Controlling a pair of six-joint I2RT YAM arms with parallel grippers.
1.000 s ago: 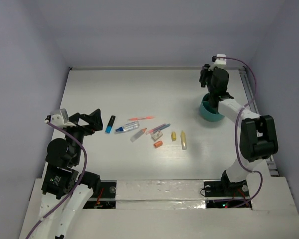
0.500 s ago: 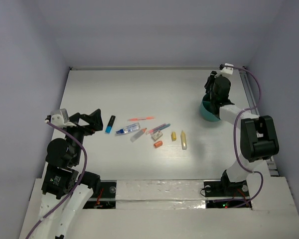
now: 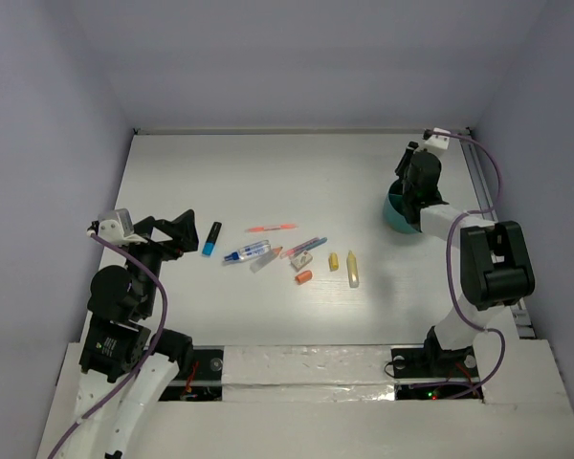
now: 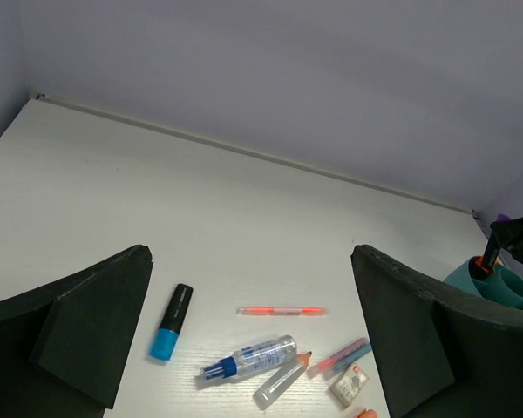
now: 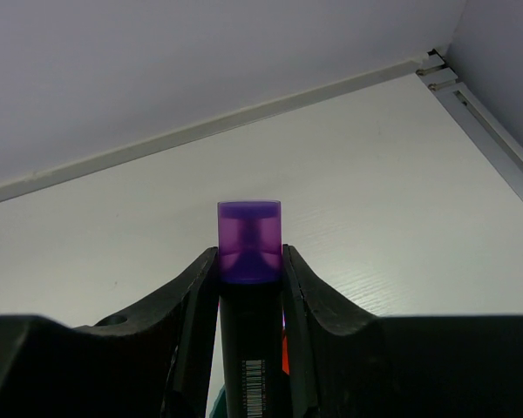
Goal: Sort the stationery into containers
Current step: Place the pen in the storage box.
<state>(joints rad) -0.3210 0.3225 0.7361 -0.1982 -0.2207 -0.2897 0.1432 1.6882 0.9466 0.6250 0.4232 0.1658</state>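
Note:
My right gripper (image 5: 249, 259) is shut on a purple marker (image 5: 249, 228) with a black barrel, held upright over the round teal organiser (image 3: 400, 218); the gripper also shows in the top view (image 3: 418, 175). An orange highlighter (image 4: 482, 260) stands in the organiser (image 4: 504, 287). My left gripper (image 3: 179, 233) is open and empty, left of the items. On the table lie a blue-capped marker (image 3: 211, 239), a blue-white pen (image 3: 248, 251), a thin pink pen (image 3: 271, 228), a white eraser (image 3: 300, 259), an orange stub (image 3: 304, 277) and two yellow markers (image 3: 352, 269).
A clear-capped pencil (image 3: 266, 258) and a pink-blue pen (image 3: 304, 247) lie among the items. A metal rail (image 3: 480, 182) runs along the table's right edge, just right of the organiser. Purple walls close in the table's far side and both flanks.
My right wrist has swung to the right above the organiser, still holding the purple marker. The blue-white pen has shifted slightly toward the near edge. The left arm has not moved.

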